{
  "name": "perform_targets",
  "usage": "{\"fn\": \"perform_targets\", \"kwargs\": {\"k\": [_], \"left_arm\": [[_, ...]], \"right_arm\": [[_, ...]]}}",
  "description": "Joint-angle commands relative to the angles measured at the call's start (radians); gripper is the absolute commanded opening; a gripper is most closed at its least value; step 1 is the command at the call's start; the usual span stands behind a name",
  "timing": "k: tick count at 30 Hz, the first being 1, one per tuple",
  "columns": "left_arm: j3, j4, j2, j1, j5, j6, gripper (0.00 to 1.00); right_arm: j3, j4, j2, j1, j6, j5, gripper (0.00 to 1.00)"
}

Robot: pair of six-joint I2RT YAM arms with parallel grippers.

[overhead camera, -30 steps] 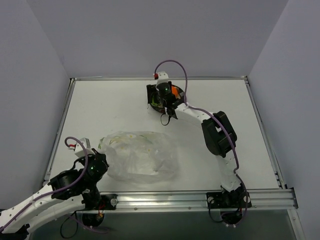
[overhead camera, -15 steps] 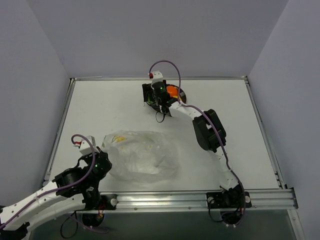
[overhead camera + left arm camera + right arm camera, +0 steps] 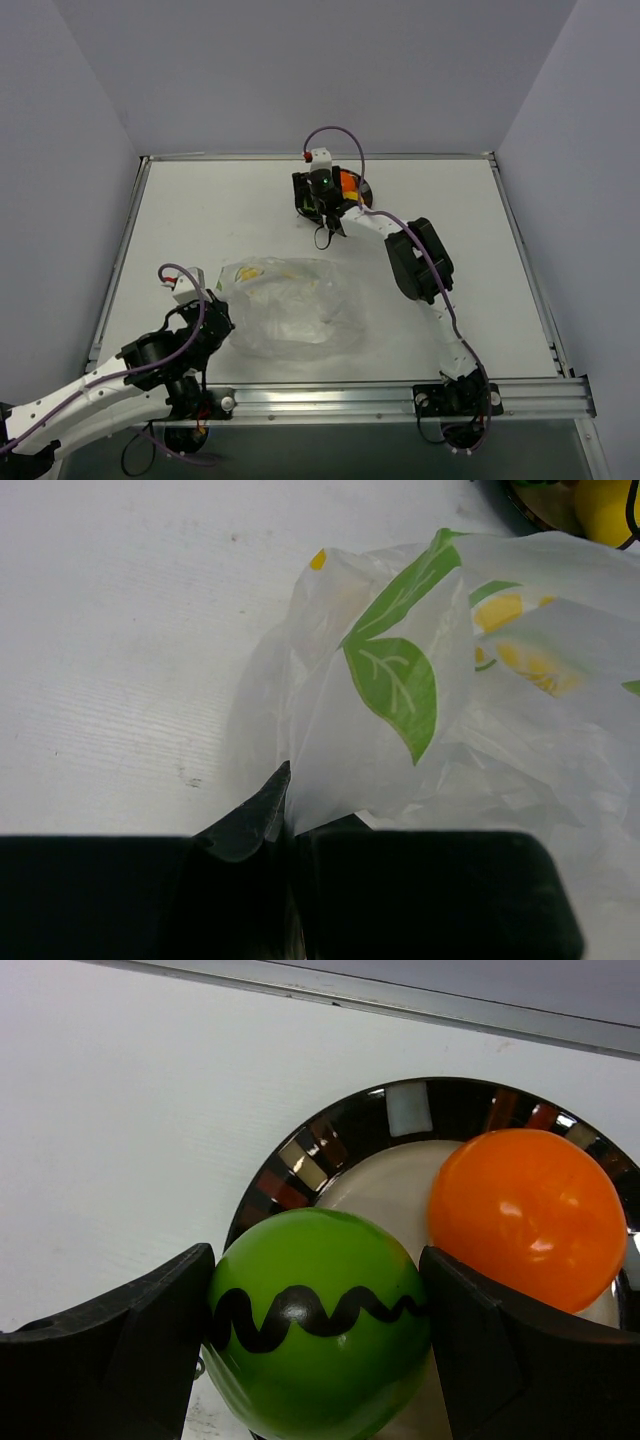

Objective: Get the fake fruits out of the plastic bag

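Observation:
My right gripper (image 3: pixel 318 1260) is shut on the round green fruit (image 3: pixel 315 1360), which bears a black wavy line, over the left rim of the dark-rimmed plate (image 3: pixel 300 1160). The orange fruit (image 3: pixel 525 1215) lies on the plate just to its right and also shows in the top view (image 3: pixel 347 184). My right gripper (image 3: pixel 320 200) is at the table's far middle. My left gripper (image 3: pixel 300 815) is shut on the left edge of the plastic bag (image 3: pixel 400 690), which lies crumpled on the table (image 3: pixel 295 305). A yellow fruit (image 3: pixel 610 505) shows far off beside a dark rim.
The white table (image 3: pixel 200 220) has a raised metal rail along the near edge (image 3: pixel 400 395) and thin rims at its sides. My left gripper (image 3: pixel 215 308) sits at the near left by the bag.
My left gripper has moved forward and right with the bag's edge, and the bag has shifted right. My right gripper stays over the plate with small shifts.

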Motion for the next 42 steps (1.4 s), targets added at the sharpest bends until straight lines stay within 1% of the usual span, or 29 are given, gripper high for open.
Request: {"fn": "perform_targets", "kwargs": {"k": [1, 4, 5, 8, 11, 14, 15, 17, 18, 20, 21, 22, 23, 24, 25, 26, 27, 28, 29, 31, 35, 37, 38, 39, 40, 42], "left_arm": [[-0.004, 0.054, 0.012, 0.005, 0.011, 0.034, 0.02], [-0.007, 0.070, 0.029, 0.005, 0.021, 0.039, 0.02], [-0.009, 0.084, 0.037, 0.005, 0.024, 0.040, 0.02], [-0.013, 0.106, 0.045, 0.005, 0.034, 0.045, 0.02], [-0.013, 0.112, 0.040, 0.005, 0.038, 0.048, 0.02], [-0.025, 0.144, 0.034, 0.005, 0.053, 0.059, 0.02], [-0.030, 0.158, 0.035, 0.005, 0.060, 0.077, 0.02], [-0.042, 0.213, 0.054, 0.005, 0.072, 0.094, 0.02], [-0.045, 0.234, 0.064, 0.005, 0.089, 0.112, 0.02], [-0.055, 0.323, 0.113, 0.006, 0.115, 0.138, 0.02], [-0.056, 0.352, 0.132, 0.006, 0.142, 0.163, 0.02], [-0.056, 0.423, 0.156, 0.006, 0.159, 0.174, 0.02], [-0.056, 0.467, 0.207, 0.008, 0.179, 0.189, 0.02], [-0.053, 0.510, 0.233, 0.008, 0.226, 0.221, 0.02], [-0.048, 0.591, 0.262, 0.009, 0.247, 0.235, 0.02], [-0.044, 0.630, 0.326, 0.009, 0.267, 0.247, 0.02], [-0.018, 0.653, 0.357, 0.011, 0.280, 0.261, 0.02], [-0.001, 0.669, 0.411, 0.011, 0.294, 0.263, 0.02], [0.013, 0.672, 0.431, 0.009, 0.296, 0.263, 0.02], [0.028, 0.669, 0.450, 0.009, 0.284, 0.254, 0.02], [0.007, 0.621, 0.392, 0.009, 0.241, 0.217, 0.02], [-0.007, 0.589, 0.352, 0.011, 0.232, 0.211, 0.02], [-0.010, 0.577, 0.336, 0.011, 0.228, 0.208, 0.05], [-0.010, 0.551, 0.325, 0.009, 0.222, 0.206, 0.12], [-0.006, 0.534, 0.301, 0.011, 0.219, 0.207, 0.31], [0.017, 0.490, 0.272, 0.011, 0.196, 0.233, 0.54]], "right_arm": [[-0.023, 0.041, -0.082, -0.017, 0.014, 0.049, 0.68], [-0.029, 0.040, -0.109, -0.018, 0.016, 0.044, 0.78], [-0.034, 0.037, -0.120, -0.018, 0.017, 0.040, 0.86], [-0.051, 0.037, -0.189, -0.018, 0.024, -0.015, 0.94], [-0.063, 0.027, -0.240, -0.018, 0.045, -0.071, 0.95], [-0.111, 0.035, -0.329, -0.018, 0.079, -0.130, 0.94], [-0.149, 0.046, -0.385, -0.015, 0.089, -0.144, 0.93], [-0.196, 0.058, -0.451, -0.012, 0.114, -0.164, 0.87], [-0.248, 0.064, -0.520, -0.012, 0.123, -0.164, 0.82], [-0.308, 0.067, -0.597, -0.009, 0.142, -0.151, 0.53], [-0.342, 0.072, -0.678, -0.007, 0.166, -0.143, 0.36], [-0.409, 0.069, -0.718, -0.007, 0.178, -0.134, 0.12], [-0.443, 0.064, -0.761, -0.007, 0.191, -0.126, 0.06], [-0.478, 0.057, -0.842, -0.003, 0.214, -0.111, 0.05], [-0.550, 0.057, -0.882, 0.003, 0.223, -0.101, 0.04], [-0.586, 0.055, -0.961, 0.013, 0.229, -0.089, 0.05], [-0.621, 0.052, -1.002, 0.022, 0.235, -0.065, 0.06], [-0.682, 0.044, -1.034, 0.028, 0.237, -0.051, 0.09], [-0.709, 0.018, -1.100, 0.037, 0.240, -0.037, 0.10], [-0.762, -0.009, -1.160, 0.040, 0.254, -0.009, 0.15], [-0.890, -0.089, -1.304, 0.043, 0.275, 0.038, 0.24], [-0.924, -0.104, -1.343, 0.043, 0.284, 0.060, 0.29], [-0.936, -0.115, -1.370, 0.043, 0.295, 0.066, 0.32], [-0.954, -0.120, -1.386, 0.043, 0.300, 0.067, 0.39], [-0.959, -0.124, -1.395, 0.042, 0.303, 0.069, 0.44], [-0.962, -0.140, -1.424, 0.042, 0.307, 0.075, 0.52]]}}
